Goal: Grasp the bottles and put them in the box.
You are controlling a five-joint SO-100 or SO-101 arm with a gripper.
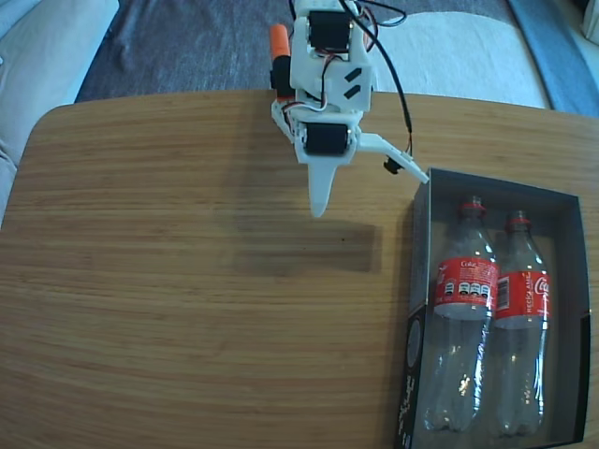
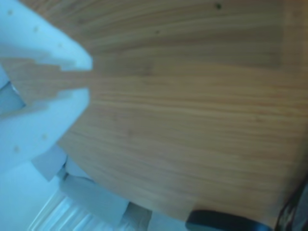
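Inside the box (image 1: pixel 418 245), bottles' (image 1: pixel 463 309) bases are fully in view.

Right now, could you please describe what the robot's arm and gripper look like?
In the fixed view, the arm is white printed plastic carrying black servo blocks, with an orange part on its left side and black and red cables looping off the top and right. The gripper tapers to a pointed white finger. In the wrist view, the fingers appear as blurred, rounded white plastic shapes.
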